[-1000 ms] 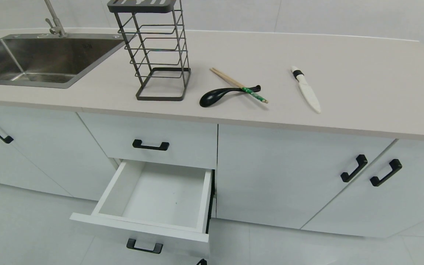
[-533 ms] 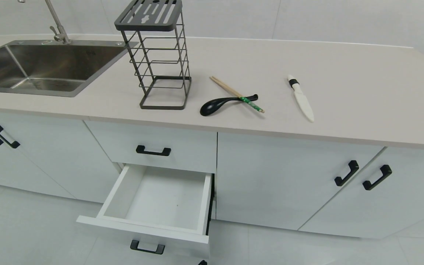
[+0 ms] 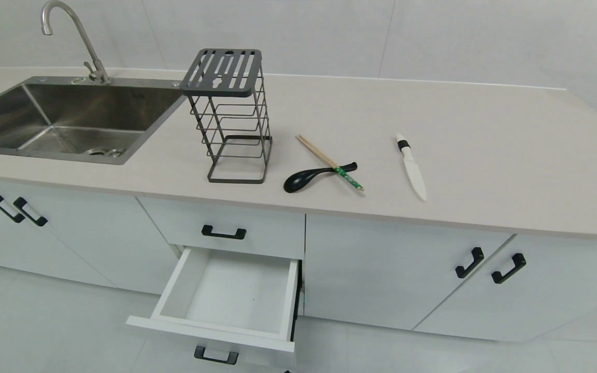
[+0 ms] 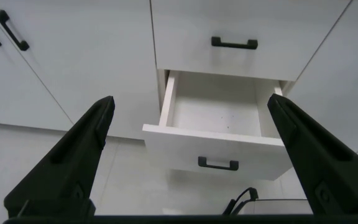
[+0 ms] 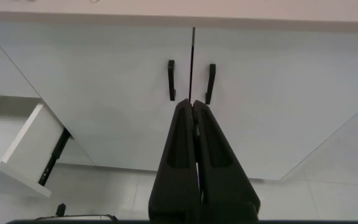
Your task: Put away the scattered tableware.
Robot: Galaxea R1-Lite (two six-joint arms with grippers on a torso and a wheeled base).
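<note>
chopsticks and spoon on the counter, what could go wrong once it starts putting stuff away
1. The chopsticks lie crossed over the black spoon at its handle; lifting the spoon first would likely flick them, maybe off the counter.
2. The knife lies flat with its tip toward the counter's front edge; a nudge while grasping could push it over.
3. The open drawer juts out low; driving closer could bump it.

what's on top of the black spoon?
The chopsticks lie across the handle of the black spoon. The bit of handle beneath them is covered.
</note>
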